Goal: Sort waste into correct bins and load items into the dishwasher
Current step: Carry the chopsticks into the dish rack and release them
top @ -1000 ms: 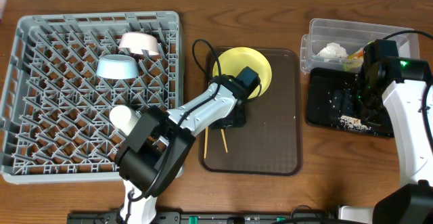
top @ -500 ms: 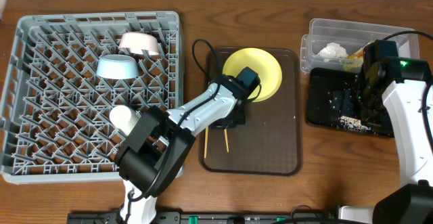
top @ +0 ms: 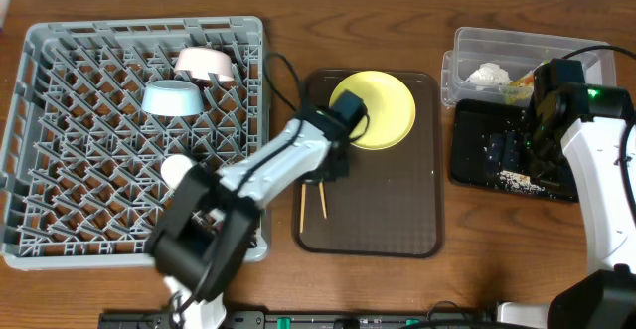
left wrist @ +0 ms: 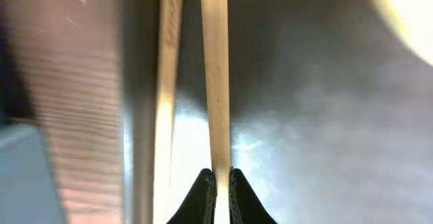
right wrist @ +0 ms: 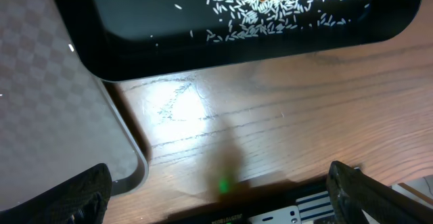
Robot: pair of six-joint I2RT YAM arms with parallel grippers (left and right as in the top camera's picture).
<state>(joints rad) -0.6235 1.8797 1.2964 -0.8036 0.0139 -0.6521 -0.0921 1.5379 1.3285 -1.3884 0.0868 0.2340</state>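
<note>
Chopsticks of thin wood (top: 322, 201) lie on the brown rectangular serving tray (top: 397, 200); our left pincer (left wrist: 218, 181) clamps one, likely for racking. Our right pincer (right wrist: 218, 187) gapes beside that tray.

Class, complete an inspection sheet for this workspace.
surface: wooden table, brown serving tray in the middle.
job's things: pinkish bowl, blue bowl, cup in the dish rack; yellow plate and chopsticks on the serving tray; tissue and wrapper in the clear tub; rice in the black tray.
clutter: nothing seen.
grippers: left gripper shut on one chopstick; right gripper open beside the black tray.
cables: black cable looped beside the left arm.
surroundings: nothing seen.
</note>
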